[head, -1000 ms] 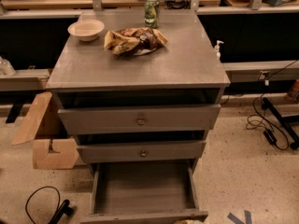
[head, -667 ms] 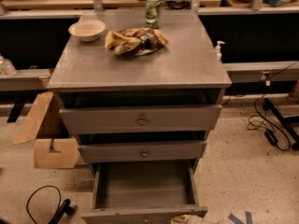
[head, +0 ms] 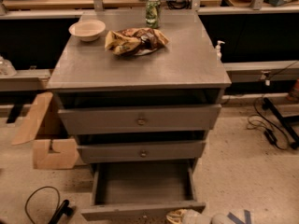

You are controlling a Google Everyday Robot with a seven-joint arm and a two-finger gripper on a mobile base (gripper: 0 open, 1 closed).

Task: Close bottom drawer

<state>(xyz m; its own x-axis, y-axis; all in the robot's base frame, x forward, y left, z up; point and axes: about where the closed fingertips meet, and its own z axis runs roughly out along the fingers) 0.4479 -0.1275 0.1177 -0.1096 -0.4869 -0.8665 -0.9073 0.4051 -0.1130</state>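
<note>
The grey cabinet (head: 140, 69) has three drawers, all pulled out somewhat. The bottom drawer (head: 140, 211) is pulled out the farthest, and its empty inside (head: 142, 181) is open to view. Its slim front panel lies at the bottom edge of the view. The middle drawer (head: 142, 151) and the top drawer (head: 140, 119) are ajar, each with a small round knob. My gripper (head: 189, 216) shows only as a pale shape at the bottom edge, just right of centre, against the bottom drawer's front panel.
On the cabinet top are a white bowl (head: 87, 29), a crumpled snack bag (head: 135, 40) and a green can (head: 153, 11). A cardboard box (head: 44, 134) stands left of the cabinet. Black cables (head: 42, 204) lie on the floor at left, and cables and a stand leg (head: 278, 125) at right.
The pale gripper shape has come a little further into view at the bottom edge beside the drawer front. The bottom drawer stands a little less far out than before.
</note>
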